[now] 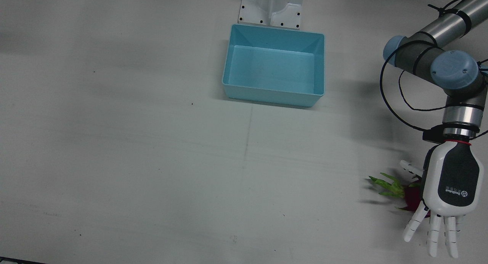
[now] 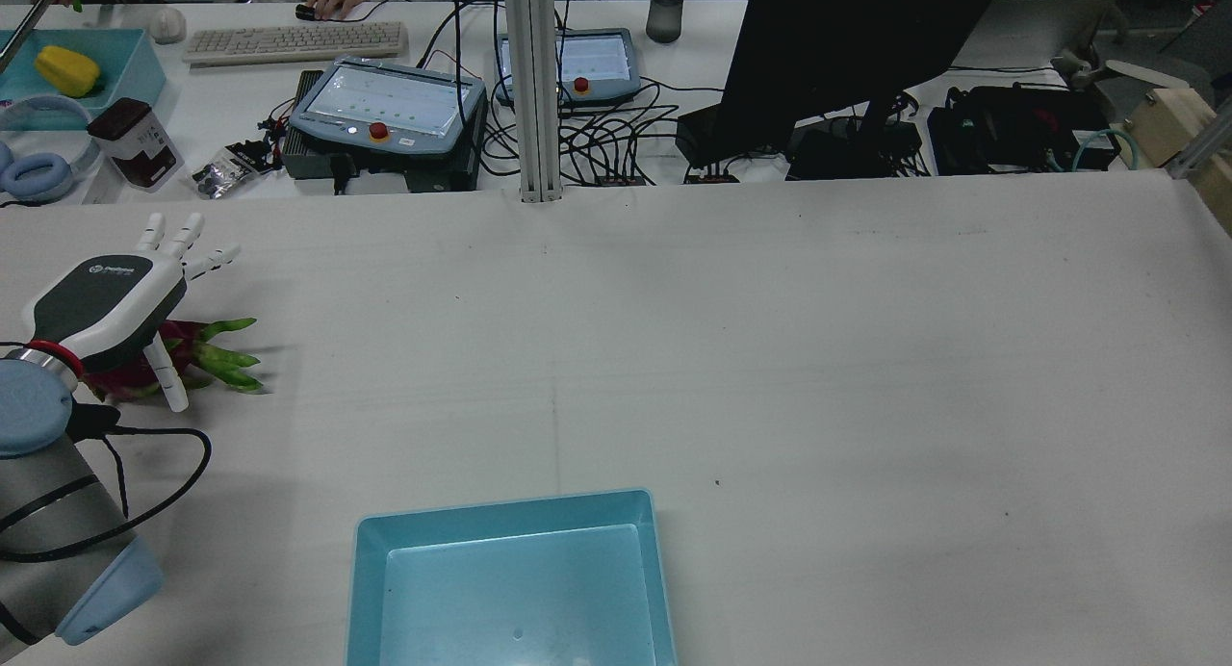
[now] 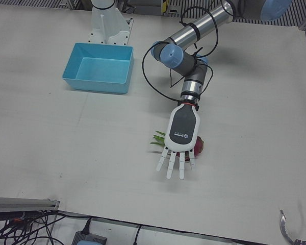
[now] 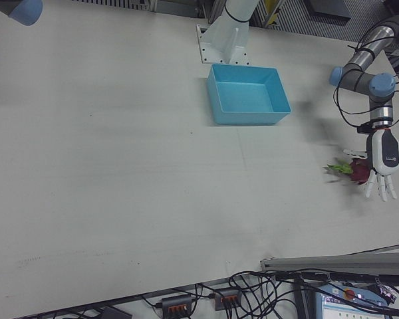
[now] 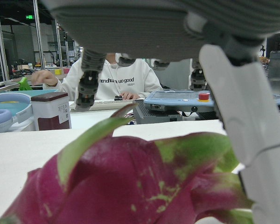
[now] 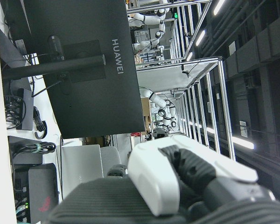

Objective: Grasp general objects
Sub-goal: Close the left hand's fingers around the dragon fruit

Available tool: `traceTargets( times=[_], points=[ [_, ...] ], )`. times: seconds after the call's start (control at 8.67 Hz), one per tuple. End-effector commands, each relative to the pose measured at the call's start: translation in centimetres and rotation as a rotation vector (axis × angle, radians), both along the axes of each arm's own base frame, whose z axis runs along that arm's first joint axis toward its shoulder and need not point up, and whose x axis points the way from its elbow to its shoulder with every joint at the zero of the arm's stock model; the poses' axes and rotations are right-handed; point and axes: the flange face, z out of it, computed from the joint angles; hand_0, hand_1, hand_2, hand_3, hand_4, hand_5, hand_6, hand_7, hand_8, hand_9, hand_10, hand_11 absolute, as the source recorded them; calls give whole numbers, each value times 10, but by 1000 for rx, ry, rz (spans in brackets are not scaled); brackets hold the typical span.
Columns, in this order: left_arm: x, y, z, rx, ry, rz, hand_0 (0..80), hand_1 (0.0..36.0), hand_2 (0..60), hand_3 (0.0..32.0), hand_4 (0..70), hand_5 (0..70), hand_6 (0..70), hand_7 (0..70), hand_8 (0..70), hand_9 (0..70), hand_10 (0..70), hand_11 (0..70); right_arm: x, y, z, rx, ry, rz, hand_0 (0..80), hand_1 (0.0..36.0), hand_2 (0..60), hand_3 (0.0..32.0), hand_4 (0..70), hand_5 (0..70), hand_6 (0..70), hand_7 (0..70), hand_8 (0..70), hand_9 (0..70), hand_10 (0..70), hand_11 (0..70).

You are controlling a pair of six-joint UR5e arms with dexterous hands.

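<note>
The dragon fruit (image 3: 198, 147) lay on the white counter (image 1: 152, 161) on the robot's left side, its green scales (image 1: 387, 184) pointing toward the middle. It sat well apart from the blue bin (image 1: 274, 69), which stood empty close to the pedestals and was probably where the fruit was meant to go.

The left robot hand (image 3: 180, 133) hung palm-down directly above the fruit, covering most of it in the front views. Its fingers (image 1: 436, 227) were spread wide and straight, reaching past the fruit toward the operators' side, while the thumb (image 2: 169, 375) dropped down beside the red body. Nothing was held; from the left hand view the fruit filled the space just below the palm, with finger segments on either side and not closed on it. That posture looked like a pre-grasp: the palm centred over the bulk of the fruit so the fingers could curl around the round body rather than catch the soft scales.

The right robot hand (image 6: 186, 182) showed only in its own camera, pointing up at a monitor; whether its fingers were spread or closed could not be told.
</note>
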Motion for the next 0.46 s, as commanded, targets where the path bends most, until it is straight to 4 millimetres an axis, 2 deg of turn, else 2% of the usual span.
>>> traceTargets(
  times=[0.0, 0.35],
  points=[
    [-6, 12, 26, -36, -40, 6, 421, 80, 31, 188, 41, 0, 0, 0, 0, 0, 0, 0, 0, 0, 1, -2, 0, -1, 0, 0, 0, 0, 0, 0, 0, 0, 0, 0, 0, 0],
    [-4, 10, 48, -56, -59, 4, 419, 76, 17, 168, 39, 0, 0, 0, 0, 0, 0, 0, 0, 0, 1, -2, 0, -1, 0, 0, 0, 0, 0, 0, 0, 0, 0, 0, 0, 0]
  ],
)
